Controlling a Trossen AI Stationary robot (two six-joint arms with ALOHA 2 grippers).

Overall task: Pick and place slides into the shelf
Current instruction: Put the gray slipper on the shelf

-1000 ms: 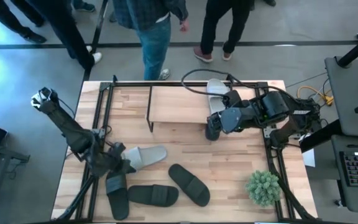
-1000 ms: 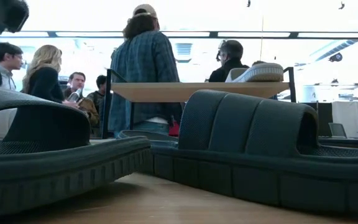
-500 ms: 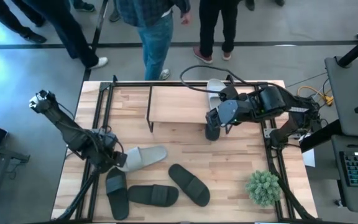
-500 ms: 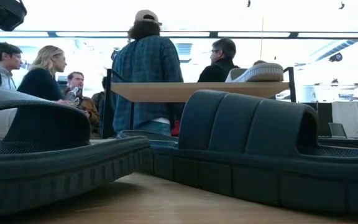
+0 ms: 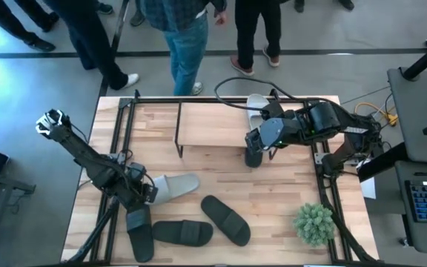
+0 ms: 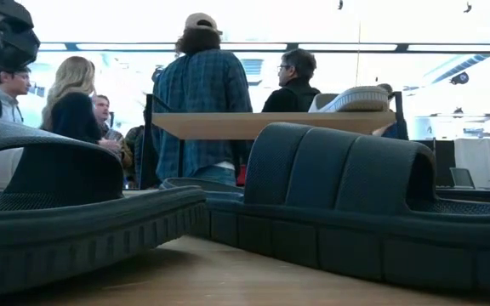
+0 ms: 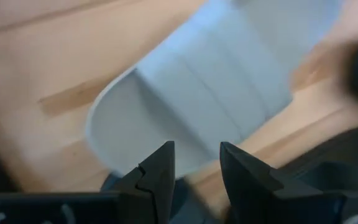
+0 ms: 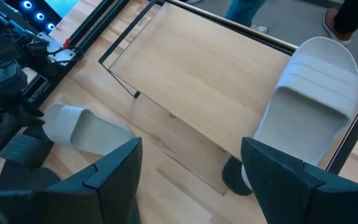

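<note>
A pale slide [image 7: 204,106] fills the centre and upper right of the frame, lying on the wooden table [image 7: 36,56]. At the bottom, the left gripper [image 7: 196,171] hangs with fingers apart.

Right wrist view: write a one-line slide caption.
Open right end effector above a wood-topped black-framed shelf holding one light grey slide; another pale slide lies on the table.

No readable text, no labels, no brands, no numbers, no signs in any view
</note>
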